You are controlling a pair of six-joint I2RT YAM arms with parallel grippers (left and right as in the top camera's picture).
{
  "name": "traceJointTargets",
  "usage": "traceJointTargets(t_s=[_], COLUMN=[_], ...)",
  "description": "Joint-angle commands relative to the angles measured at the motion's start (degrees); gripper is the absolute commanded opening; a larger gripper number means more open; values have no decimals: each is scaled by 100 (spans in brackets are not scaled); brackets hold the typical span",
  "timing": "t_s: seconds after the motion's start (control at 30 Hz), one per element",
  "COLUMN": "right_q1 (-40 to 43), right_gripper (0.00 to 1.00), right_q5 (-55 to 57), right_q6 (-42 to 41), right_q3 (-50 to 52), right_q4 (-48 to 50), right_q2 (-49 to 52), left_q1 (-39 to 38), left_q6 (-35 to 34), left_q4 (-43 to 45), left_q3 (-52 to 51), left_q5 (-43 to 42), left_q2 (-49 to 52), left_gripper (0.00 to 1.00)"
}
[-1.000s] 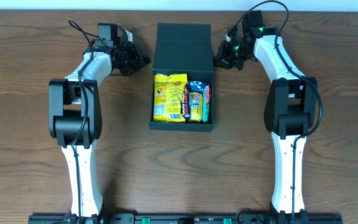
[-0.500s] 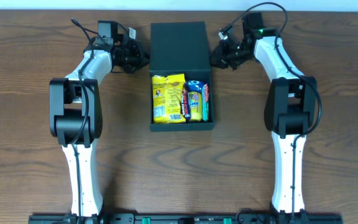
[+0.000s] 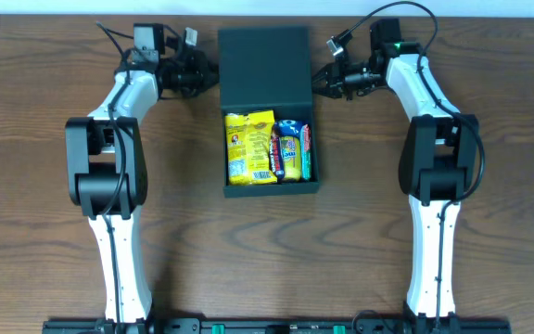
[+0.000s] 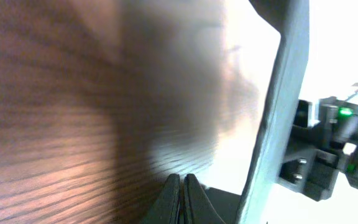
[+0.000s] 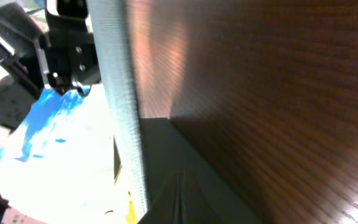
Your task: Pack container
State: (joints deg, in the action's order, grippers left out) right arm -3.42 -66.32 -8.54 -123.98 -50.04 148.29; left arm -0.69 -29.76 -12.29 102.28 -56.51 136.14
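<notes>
The dark green container (image 3: 272,188) sits at the table's middle, open, with a yellow packet (image 3: 250,145) and blue and red snack packets (image 3: 294,149) inside. Its flap lid (image 3: 264,67) stands raised toward the back. My left gripper (image 3: 213,80) is shut on the lid's left edge (image 4: 272,118). My right gripper (image 3: 320,80) is shut on the lid's right edge (image 5: 118,93). The shut fingertips show in the left wrist view (image 4: 180,198) and in the right wrist view (image 5: 180,198).
Brown wooden table (image 3: 489,260) all round. Both arms reach to the back of the table, one on each side of the container. The table's far edge lies just behind the lid.
The lid has swung up and back, showing more of its face. Both grippers have moved toward the back with its edges.
</notes>
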Motion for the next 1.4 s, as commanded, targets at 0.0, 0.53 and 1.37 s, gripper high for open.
traceJointTargets(t_s=[0.0, 0.53, 1.37], right_q1=[46, 39, 52], right_gripper=[2, 1, 2], right_q5=[-437, 444, 2566], right_q6=[378, 1639, 2791], right_q3=[-55, -55, -111], right_q4=[-59, -1062, -3220], right_q2=[-208, -1860, -2531], left_q1=[17, -9, -573], left_q6=[168, 1825, 3220], left_q4=[15, -1036, -3960], left_q3=[341, 378, 380], left_q5=[-461, -293, 2968], left_q2=[-66, -1622, -3027], left_gripper=[6, 6, 6])
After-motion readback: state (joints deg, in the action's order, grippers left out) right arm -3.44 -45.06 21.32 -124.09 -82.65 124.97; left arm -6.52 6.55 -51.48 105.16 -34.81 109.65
